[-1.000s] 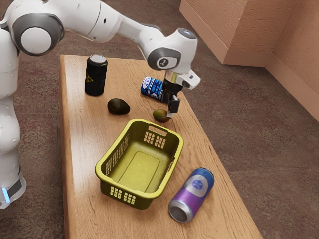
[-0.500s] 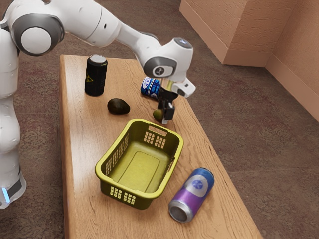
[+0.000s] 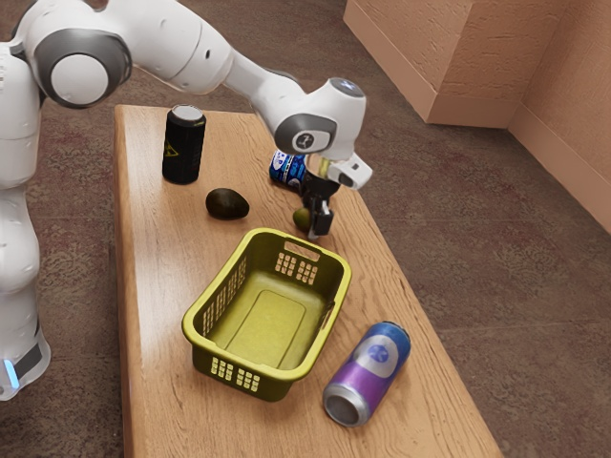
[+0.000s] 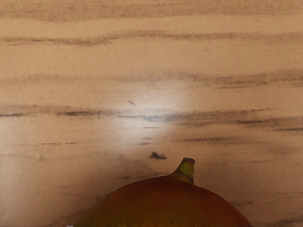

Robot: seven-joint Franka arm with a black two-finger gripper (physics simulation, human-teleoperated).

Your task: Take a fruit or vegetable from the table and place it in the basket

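Wrist view reveals the fruit (image 4: 163,203) bearing a stem (image 4: 187,169).

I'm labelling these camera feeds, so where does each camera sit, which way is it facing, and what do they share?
Exterior view: beside and above the arm, looking down across the table and basket; the arm and gripper show.
Wrist view: on the arm, just above the gripper, facing down at wood and a stemmed fruit.
Shared: the tabletop and that fruit.
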